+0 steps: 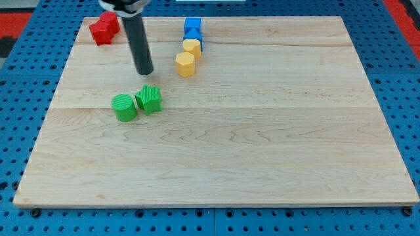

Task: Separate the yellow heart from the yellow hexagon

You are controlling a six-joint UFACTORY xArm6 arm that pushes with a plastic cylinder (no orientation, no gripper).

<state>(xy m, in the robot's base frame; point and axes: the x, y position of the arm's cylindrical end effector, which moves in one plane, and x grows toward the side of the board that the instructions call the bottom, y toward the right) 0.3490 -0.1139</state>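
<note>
The yellow hexagon (186,64) lies on the wooden board (262,144) in its upper middle. The yellow heart (191,47) sits just above it, touching or nearly touching it. My tip (145,71) is on the board to the left of the yellow hexagon, about a block's width and a half away, and above the green blocks. The rod rises from there to the view's top.
Two blue blocks (192,27) stand stacked in line just above the yellow heart, the lower one partly behind it. Two red blocks (104,28) sit at the board's upper left corner. A green cylinder (124,107) and a green block (149,99) lie side by side below my tip.
</note>
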